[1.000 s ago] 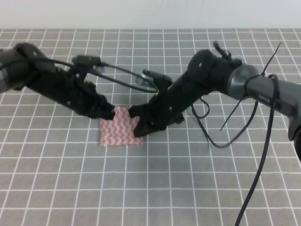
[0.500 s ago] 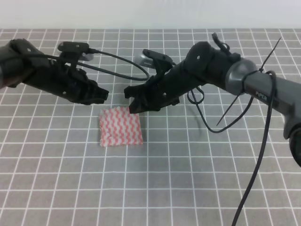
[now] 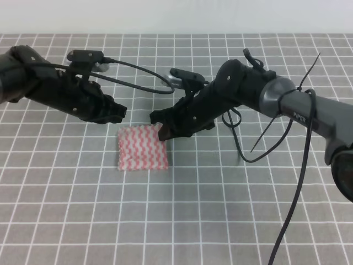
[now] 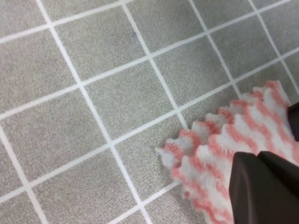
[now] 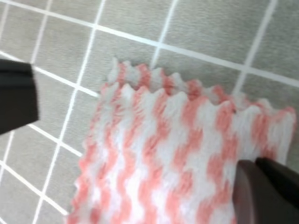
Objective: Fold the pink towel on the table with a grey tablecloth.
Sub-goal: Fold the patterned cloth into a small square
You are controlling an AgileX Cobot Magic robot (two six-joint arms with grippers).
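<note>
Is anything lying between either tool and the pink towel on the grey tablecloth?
Nothing visible. The pink towel lies alone on the grey tablecloth. The left tool hangs just past its far left corner and the right tool at its far right corner, with only bare cloth between.

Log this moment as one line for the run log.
towel: folded, flat on table | left gripper: above far-left corner | right gripper: at far-right corner

Far right corner of the pink towel (image 3: 142, 148) tucked behind the right gripper (image 3: 161, 125), jaw gap of both grippers unreadable, left gripper (image 3: 119, 112) fingertips (image 4: 261, 186) cropped at the wrist picture's near edge, towel's right part cut off there
</note>
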